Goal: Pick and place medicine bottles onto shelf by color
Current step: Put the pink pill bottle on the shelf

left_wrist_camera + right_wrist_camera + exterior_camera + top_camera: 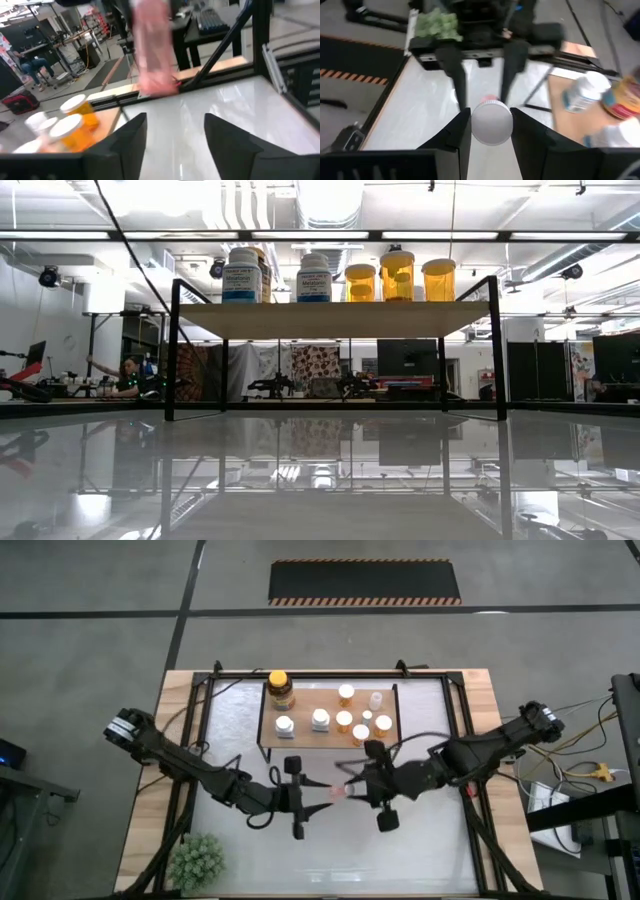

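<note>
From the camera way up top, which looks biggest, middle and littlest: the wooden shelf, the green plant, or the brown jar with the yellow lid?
1. The shelf, biggest by far.
2. The green plant, middle.
3. The amber jar, littlest.

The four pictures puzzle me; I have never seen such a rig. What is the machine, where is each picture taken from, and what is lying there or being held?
This is a robot with two dark arms at a table. One camera looks straight down, one looks level across the tabletop, and one sits on each wrist. At the back, a wooden shelf carries the medicine bottles. A green plant sits in a front corner. At mid-table the right gripper clamps a pink bottle. The left gripper faces it, open and empty.
</note>
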### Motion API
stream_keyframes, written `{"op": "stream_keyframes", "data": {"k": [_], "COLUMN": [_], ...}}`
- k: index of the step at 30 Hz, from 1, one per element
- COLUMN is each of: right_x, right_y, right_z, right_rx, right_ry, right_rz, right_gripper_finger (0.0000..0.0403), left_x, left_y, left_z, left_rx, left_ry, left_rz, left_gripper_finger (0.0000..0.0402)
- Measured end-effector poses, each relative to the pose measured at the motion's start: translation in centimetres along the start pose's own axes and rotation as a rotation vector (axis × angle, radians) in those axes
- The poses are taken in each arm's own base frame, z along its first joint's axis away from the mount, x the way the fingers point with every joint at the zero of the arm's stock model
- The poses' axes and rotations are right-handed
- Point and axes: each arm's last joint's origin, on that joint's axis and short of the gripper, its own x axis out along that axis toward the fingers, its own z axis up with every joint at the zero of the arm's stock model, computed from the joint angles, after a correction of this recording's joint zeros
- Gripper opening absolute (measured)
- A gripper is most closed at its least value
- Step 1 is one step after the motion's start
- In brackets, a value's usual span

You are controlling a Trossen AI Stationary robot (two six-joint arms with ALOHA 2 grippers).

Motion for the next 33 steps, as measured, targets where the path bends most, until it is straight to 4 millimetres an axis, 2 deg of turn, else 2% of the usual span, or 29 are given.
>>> {"op": "stream_keyframes", "data": {"k": [3,8,16,24,28,33], "right_x": [-0.8,-1.2,1.5,4.1,5.5,6.8], "right_y": [-2.1,-7.3,-16.9,-24.8,-27.4,-29.1], "right_z": [1.2,3.0,3.7,1.8,0.0,-2.2], "right_rx": [0.044,0.113,0.132,0.145,0.164,0.146], "right_ry": [0.009,0.059,0.165,0.284,0.368,0.441], "right_rz": [-0.049,-0.159,-0.165,-0.165,-0.106,0.04], "right_gripper_finger": [0.0104,0.0102,0.0105,0.0107,0.0108,0.0109], "left_x": [-1.5,-3.4,-5.3,-6.3,-6.4,-6.4], "left_y": [1.2,2.8,4.5,5.4,5.5,5.6], "left_z": [0.7,2.1,3.5,3.8,3.9,3.9], "left_rx": [0.024,0.041,0.086,0.084,0.09,0.106], "left_ry": [0.036,0.029,0.002,0.013,0.012,0.016], "left_rz": [0.008,0.056,0.107,0.174,0.183,0.196], "left_gripper_finger": [0.0196,0.0203,0.0203,0.0203,0.0203,0.0203]}}
